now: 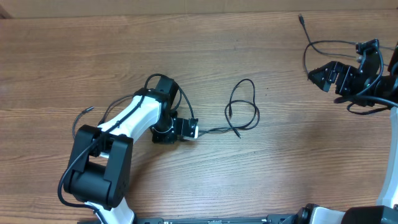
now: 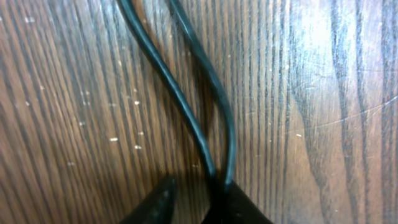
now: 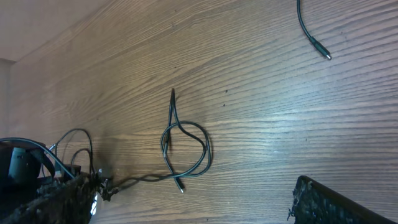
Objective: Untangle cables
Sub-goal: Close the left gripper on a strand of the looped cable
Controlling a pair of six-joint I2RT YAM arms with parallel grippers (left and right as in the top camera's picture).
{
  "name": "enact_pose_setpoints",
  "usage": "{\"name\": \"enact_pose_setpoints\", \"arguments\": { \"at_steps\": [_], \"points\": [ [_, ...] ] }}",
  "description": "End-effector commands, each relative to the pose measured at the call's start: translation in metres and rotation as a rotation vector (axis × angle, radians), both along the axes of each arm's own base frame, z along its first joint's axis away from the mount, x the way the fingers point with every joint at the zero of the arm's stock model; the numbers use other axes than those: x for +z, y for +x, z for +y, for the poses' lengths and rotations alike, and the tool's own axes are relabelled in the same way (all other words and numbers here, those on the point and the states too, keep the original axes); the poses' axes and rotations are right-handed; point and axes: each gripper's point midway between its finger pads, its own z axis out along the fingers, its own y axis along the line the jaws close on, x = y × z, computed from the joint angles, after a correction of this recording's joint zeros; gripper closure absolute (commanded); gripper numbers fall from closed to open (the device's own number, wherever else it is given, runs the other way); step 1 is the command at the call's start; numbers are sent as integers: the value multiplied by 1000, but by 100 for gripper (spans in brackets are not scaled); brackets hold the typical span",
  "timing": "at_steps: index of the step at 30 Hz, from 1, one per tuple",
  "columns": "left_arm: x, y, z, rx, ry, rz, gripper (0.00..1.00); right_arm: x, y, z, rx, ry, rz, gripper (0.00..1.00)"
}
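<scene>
The cables [image 1: 244, 104] lie looped near the middle of the bench [image 1: 74, 56], at three o'clock from the left gripper [image 1: 194, 129], whose jaws sit narrow, closing around two strands trailing from the loop. The right gripper [image 1: 316, 76] hovers toward two o'clock, jaws wide with nothing between them, near a separate plug-tipped cable [image 3: 309, 37].

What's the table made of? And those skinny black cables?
The table looks like wood or wood-print laminate: brown, with grain streaks and a soft sheen. The cables probably have a plastic or rubber coating: smooth black, bending in loose loops with a faint shine.
</scene>
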Motion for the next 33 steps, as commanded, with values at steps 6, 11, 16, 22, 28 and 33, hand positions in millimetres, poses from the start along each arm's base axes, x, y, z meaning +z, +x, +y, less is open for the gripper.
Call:
{"name": "enact_pose_setpoints", "arguments": {
  "at_steps": [6, 11, 16, 22, 28, 33],
  "points": [
    [-8, 7, 7, 38, 55, 10, 79, 5, -1, 3, 6, 4, -16, 0],
    [-2, 18, 6, 72, 63, -20, 69, 5, -1, 3, 6, 4, -16, 0],
    [4, 27, 4, 120, 60, -43, 72, 5, -1, 3, 6, 4, -16, 0],
    [10, 33, -2, 115, 54, -60, 79, 5, -1, 3, 6, 4, -16, 0],
    [16, 38, -11, 103, 44, -82, 73, 5, -1, 3, 6, 4, -16, 0],
    [18, 39, -16, 95, 41, -88, 68, 5, -1, 3, 6, 4, -16, 0]
  ]
}}
